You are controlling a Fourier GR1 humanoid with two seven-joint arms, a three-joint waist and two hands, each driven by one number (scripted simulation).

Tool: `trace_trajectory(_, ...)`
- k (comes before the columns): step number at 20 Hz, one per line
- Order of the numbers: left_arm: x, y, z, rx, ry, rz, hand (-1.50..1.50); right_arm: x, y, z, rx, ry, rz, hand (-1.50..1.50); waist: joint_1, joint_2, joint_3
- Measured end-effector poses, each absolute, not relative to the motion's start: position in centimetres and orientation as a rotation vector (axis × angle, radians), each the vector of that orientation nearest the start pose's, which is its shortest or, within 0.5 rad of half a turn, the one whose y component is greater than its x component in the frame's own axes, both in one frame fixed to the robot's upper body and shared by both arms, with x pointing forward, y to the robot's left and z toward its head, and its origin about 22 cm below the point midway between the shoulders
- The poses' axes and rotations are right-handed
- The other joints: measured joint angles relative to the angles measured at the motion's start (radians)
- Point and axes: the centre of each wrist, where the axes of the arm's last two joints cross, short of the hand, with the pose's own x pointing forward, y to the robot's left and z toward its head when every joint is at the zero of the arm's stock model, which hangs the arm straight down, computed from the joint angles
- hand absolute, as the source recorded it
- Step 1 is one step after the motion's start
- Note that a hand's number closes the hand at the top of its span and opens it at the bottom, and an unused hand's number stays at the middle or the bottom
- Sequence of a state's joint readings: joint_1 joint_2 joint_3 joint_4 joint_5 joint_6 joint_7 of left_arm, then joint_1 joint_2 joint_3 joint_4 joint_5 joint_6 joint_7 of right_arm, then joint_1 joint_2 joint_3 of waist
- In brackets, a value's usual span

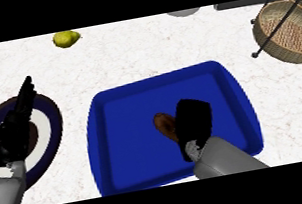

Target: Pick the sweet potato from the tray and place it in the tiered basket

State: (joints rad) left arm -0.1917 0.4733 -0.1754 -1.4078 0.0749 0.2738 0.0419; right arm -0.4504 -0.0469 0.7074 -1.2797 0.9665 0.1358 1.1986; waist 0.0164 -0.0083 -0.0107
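White counter [145, 49], sweet potato [163, 124] in tray [129, 128]

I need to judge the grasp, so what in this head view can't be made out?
- Sweet potato: mostly hidden behind the right hand over the blue tray; contact and finger closure unclear.
- Tiered basket: cut off by the right edge.
- Plate: centre covered by the resting left hand.
- White object: cut off at the top.

Left robot hand [15, 130] flat, fingers straight; right robot hand [192, 123] angled downward.
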Motion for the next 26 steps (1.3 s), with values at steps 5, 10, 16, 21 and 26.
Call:
trace_trajectory(5,28.4,28.9,3.6,0.405,-1.557,-0.253,0.00,31.9,-6.5,4.8,-0.948,-0.817,0.932,1.50,0.017,0.017,0.006)
trace_trajectory(10,28.4,28.9,3.5,0.407,-1.559,-0.258,0.00,35.6,-6.6,8.7,-0.884,-0.988,0.711,1.50,0.022,0.019,0.010)
trace_trajectory(16,27.9,29.1,2.8,0.420,-1.539,-0.249,0.00,37.6,-6.4,14.1,-1.019,-1.243,0.458,1.50,0.008,0.012,0.010)
trace_trajectory(21,28.0,29.4,3.2,0.428,-1.535,-0.240,0.00,38.9,-7.3,19.3,-1.143,-1.381,0.329,1.50,-0.004,0.008,0.010)
trace_trajectory(26,27.7,29.3,3.0,0.432,-1.532,-0.234,0.00,40.0,-9.7,24.0,-1.307,-1.388,0.298,1.50,-0.010,0.006,0.010)
